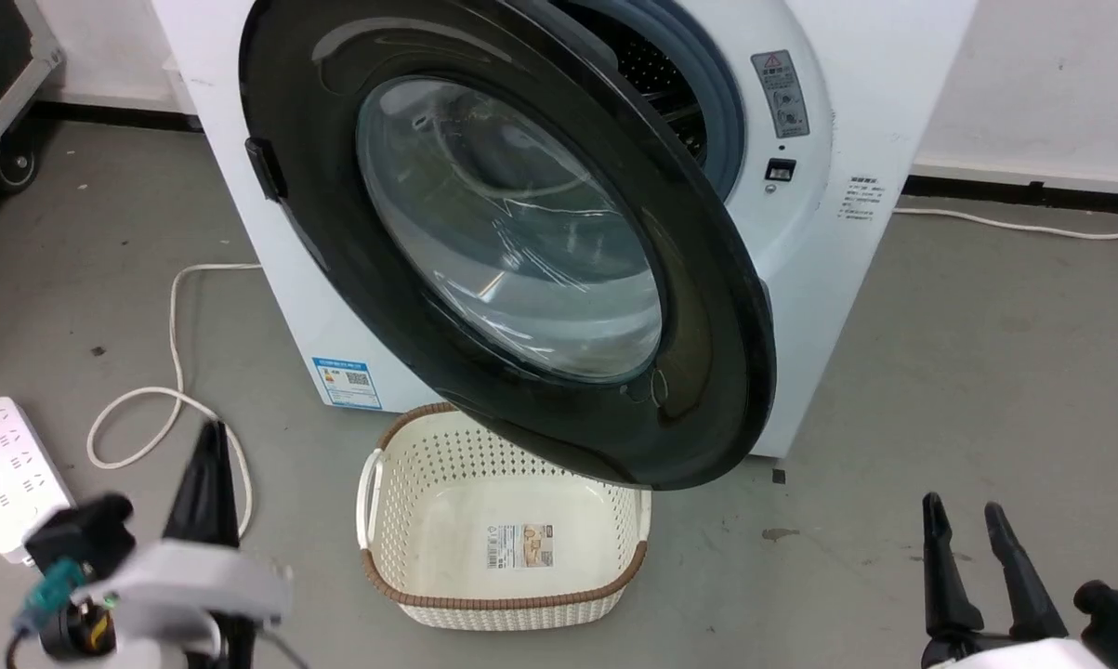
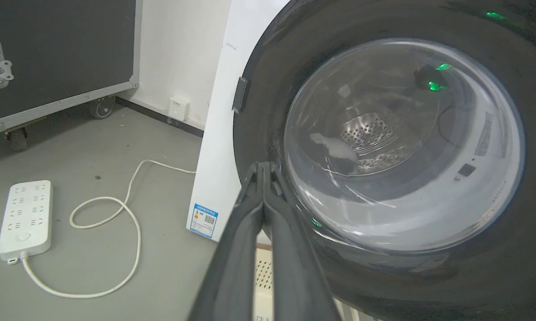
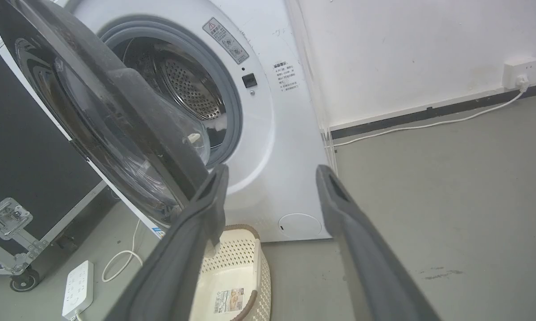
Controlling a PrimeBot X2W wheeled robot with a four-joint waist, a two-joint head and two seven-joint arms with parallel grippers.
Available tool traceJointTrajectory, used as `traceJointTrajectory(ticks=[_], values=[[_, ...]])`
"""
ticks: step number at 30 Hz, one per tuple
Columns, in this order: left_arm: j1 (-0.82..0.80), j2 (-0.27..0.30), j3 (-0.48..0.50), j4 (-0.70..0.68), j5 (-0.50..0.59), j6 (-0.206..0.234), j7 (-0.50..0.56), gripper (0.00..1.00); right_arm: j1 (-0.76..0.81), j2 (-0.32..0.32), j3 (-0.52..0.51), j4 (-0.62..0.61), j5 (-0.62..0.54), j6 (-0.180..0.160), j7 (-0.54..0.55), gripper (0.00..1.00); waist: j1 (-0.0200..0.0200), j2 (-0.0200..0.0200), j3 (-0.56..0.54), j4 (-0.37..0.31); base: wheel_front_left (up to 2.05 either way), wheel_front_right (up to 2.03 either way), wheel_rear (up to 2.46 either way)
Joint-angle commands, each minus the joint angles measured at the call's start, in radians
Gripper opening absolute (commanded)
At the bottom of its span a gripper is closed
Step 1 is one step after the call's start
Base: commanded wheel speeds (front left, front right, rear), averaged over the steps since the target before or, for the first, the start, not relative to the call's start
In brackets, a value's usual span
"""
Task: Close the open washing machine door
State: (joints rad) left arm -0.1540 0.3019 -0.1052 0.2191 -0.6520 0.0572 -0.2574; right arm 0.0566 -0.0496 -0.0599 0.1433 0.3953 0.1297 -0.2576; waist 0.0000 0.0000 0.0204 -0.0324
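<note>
Left hand (image 1: 211, 437) sits low at the near left with its two dark fingers pressed together and nothing between them. In its wrist view the tips (image 2: 263, 169) aim at the lower left of the door's rim, but are well short of it. Left of it, a white power strip (image 1: 1, 474) and its looped cable (image 1: 173, 390) lie on the floor.

At centre, the washing machine door (image 1: 512, 232) stands partly open. Its left edge stays by the washing machine (image 1: 856, 111), and its right edge swings out towards the near side, above a cream perforated basket (image 1: 503, 604). Behind it the steel drum (image 3: 187, 89) is exposed.

The door looks rigid, fairly heavy and glossy, so fingers would likely slip on it. It probably needs a push, not a grasp. The best place is the black rim near the free right edge, keeping off the glass bowl.

Right hand (image 1: 963, 509) waits at the near right with its fingers apart and empty. It is below and right of that free edge, well apart from it.
</note>
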Motion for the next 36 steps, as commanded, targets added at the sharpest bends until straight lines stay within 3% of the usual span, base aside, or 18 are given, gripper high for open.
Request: traceJointTrajectory(ticks=[1, 12, 13, 14, 15, 16, 23, 29, 36], values=[[0.025, 0.003, -0.003, 0.006, 0.014, -0.005, -0.004, 0.0, 0.015, -0.001, 0.003, -0.002, -0.005, 0.001, -0.004, 1.0, 0.0, 0.0, -0.003, -0.002, 0.0, 0.0, 0.0], [0.082, 0.023, -0.048, 0.008, 0.064, 0.02, 0.012, 0.0, 0.016, -0.001, 0.014, -0.002, -0.074, 0.001, -0.004, 1.0, 0.0, 0.0, -0.006, -0.002, 0.0, 0.0, 0.0], [0.082, 0.024, -0.05, 0.006, 0.068, 0.023, 0.012, 0.0, 0.015, -0.001, 0.014, -0.002, -0.076, 0.001, -0.004, 0.96, 0.0, 0.0, -0.006, -0.002, 0.0, 0.0, 0.0], [0.082, 0.025, -0.051, 0.004, 0.071, 0.025, 0.011, 0.31, 0.013, -0.001, 0.014, -0.003, -0.08, 0.001, -0.004, 0.43, 0.0, 0.0, -0.005, -0.002, 0.0, 0.0, 0.0], [0.082, 0.026, -0.052, 0.001, 0.073, 0.027, 0.011, 0.67, 0.012, -0.001, 0.014, -0.006, -0.084, 0.001, -0.004, 0.0, 0.0, 0.0, -0.005, -0.002, 0.0, 0.0, 0.0], [0.082, 0.027, -0.053, -0.001, 0.076, 0.029, 0.011, 1.0, 0.011, -0.001, 0.015, -0.008, -0.085, 0.001, -0.004, 0.0, 0.0, 0.0, -0.004, -0.002, 0.0, 0.0, 0.0], [0.076, 0.036, -0.056, -0.029, 0.099, 0.043, 0.007, 1.0, -0.007, -0.001, 0.03, -0.064, -0.139, 0.001, -0.004, 0.0, 0.0, 0.0, 0.011, 0.006, 0.0, 0.0, 0.0], [0.071, 0.034, -0.058, -0.06, 0.124, 0.054, 0.002, 1.0, -0.053, -0.001, 0.121, -0.109, -0.163, 0.001, 0.05, 0.0, 0.0, 0.0, 0.03, 0.023, 0.0, 0.0, 0.0], [0.062, 0.025, -0.058, -0.085, 0.132, 0.049, -0.001, 1.0, -0.154, -0.001, 0.246, -0.031, -0.164, 0.001, 0.138, 0.0, 0.0, 0.0, 0.062, 0.048, 0.0, 0.0, 0.0]])
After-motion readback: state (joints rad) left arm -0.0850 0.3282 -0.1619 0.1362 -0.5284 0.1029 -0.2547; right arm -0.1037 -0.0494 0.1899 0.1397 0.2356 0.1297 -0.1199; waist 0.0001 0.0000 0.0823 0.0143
